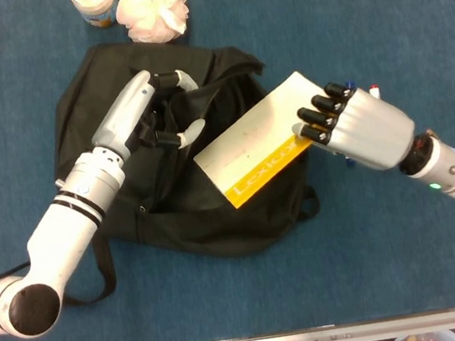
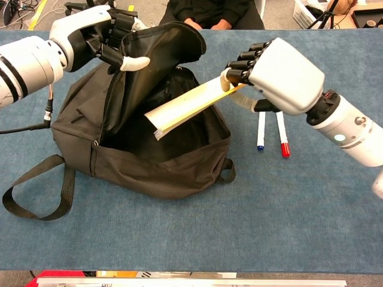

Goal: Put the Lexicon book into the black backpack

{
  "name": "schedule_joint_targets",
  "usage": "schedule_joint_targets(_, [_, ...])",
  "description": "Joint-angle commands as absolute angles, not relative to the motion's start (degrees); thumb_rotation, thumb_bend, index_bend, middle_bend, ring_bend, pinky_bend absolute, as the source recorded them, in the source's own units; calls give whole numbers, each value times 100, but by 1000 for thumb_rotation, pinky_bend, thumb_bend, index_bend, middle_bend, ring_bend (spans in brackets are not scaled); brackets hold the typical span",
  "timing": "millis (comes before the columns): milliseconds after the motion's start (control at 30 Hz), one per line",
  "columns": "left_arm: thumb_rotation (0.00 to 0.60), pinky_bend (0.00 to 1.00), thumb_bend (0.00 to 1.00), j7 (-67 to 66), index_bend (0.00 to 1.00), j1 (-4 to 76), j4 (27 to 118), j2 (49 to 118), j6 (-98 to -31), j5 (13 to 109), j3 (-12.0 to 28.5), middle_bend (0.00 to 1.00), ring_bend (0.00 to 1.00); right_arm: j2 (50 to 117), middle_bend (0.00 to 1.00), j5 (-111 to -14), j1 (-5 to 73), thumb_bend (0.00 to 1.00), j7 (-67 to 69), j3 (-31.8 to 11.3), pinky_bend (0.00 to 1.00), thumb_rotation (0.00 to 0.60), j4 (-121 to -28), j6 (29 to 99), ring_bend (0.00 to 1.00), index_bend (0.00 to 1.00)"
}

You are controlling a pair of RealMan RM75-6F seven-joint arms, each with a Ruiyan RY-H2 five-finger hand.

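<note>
The right hand [image 2: 272, 75] is closed on the near end of the Lexicon book [image 1: 252, 152], fingers curled over the top cover and thumb beneath, so the book juts out ahead of the hand and slopes downward, its far corner hanging over the mouth of the black backpack [image 2: 149, 161] without yet being inside. The left hand [image 2: 111, 36] grips the raised flap [image 2: 157, 57] of the backpack, holding it up and back from the opening; its fingers are wrapped into the fabric and hold nothing else. Risk 1: the book is held at 1 end only, so its weight may lever it down or twist it out of the grasp. Risk 2: the leading corner may snag on the soft front wall of the opening below it and push that wall inward, closing the mouth. Risk 3: if the left hand slackens, the flap would likely drop onto the book. 2 marker pens [image 2: 271, 128] lie on the table [image 2: 299, 227] just under the right hand, and a low sweep of the wrist could knock them.
</note>
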State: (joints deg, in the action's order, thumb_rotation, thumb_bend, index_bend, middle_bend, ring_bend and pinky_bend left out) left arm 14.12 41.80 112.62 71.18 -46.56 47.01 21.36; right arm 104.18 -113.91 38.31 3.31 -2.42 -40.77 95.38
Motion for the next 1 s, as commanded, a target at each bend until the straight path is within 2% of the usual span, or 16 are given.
schedule_joint_targets(33, [600,812,326,1499,535,4236,11224,7049,-4554,4560,2173,590,592,10820,797,-11372,4011,346,549,-183,663,600,-3496,9677,626,934])
schedule_joint_targets(533, [600,812,326,1691,531,4368,11263,6745,-4325,4241,2223,590,592,11623,799,-10921,4499,346,833,-181,663,600,-2226,9507,626,936])
schedule_joint_targets(1000, [600,812,326,1974,527,4475,11285,6515,-4078,3923,2303,590,592,12125,802,-10819,4920,348,789,155,663,600,-1579,9179,628,938])
